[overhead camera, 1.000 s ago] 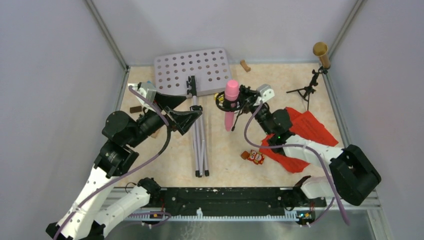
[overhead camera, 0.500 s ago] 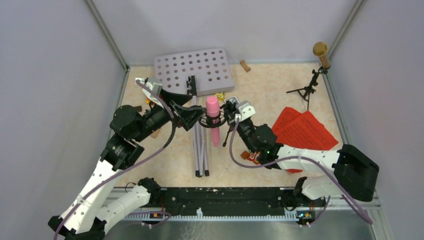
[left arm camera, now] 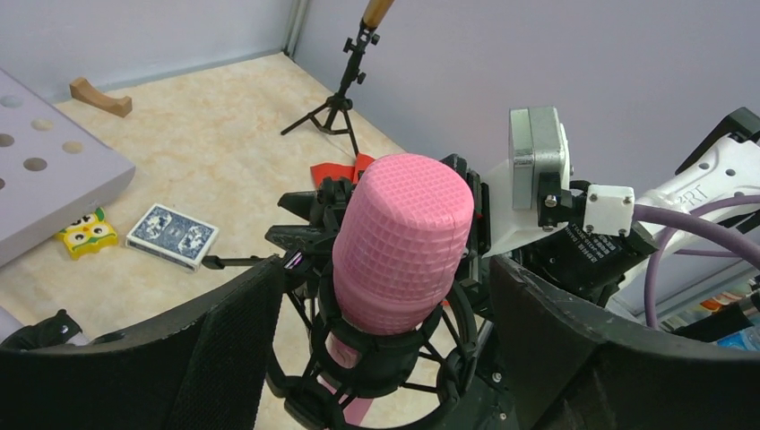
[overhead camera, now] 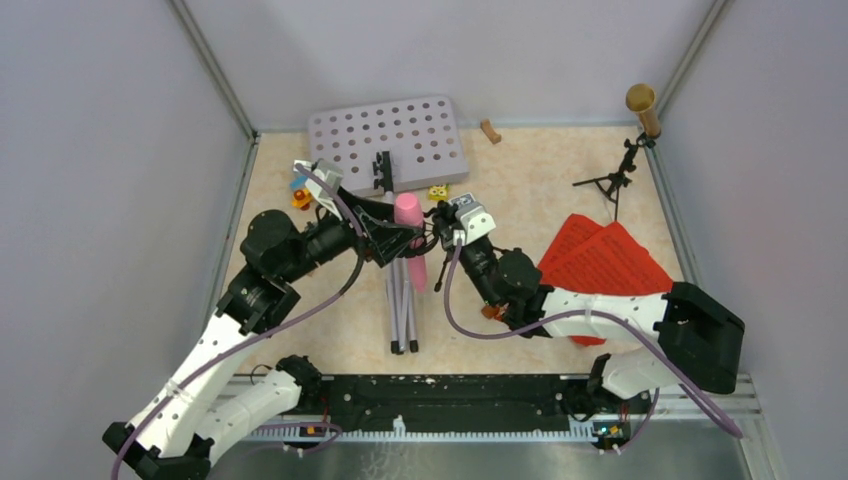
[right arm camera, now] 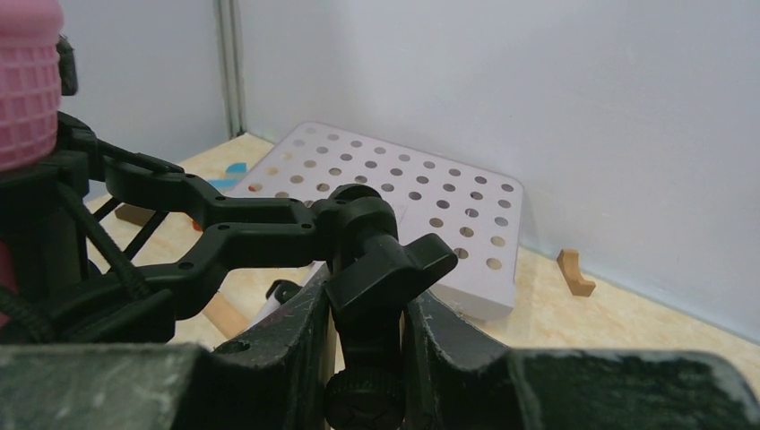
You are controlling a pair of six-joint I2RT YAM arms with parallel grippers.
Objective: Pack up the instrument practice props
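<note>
The pink microphone sits in a black shock mount, held above the silver tripod pole. My right gripper is shut on the mount's stem. My left gripper is open, its jaws either side of the pink microphone without touching it. The grey hole-punched tray lies at the back. The red pages lie at the right. The gold microphone stands on its black tripod in the back right corner.
A blue card deck and a yellow owl toy lie by the tray's edge. A wooden block lies by the back wall. Small colourful toys lie at the left. Walls enclose three sides.
My right gripper has carried the pink microphone and its mount leftwards. My left gripper has moved right and now straddles the microphone.
</note>
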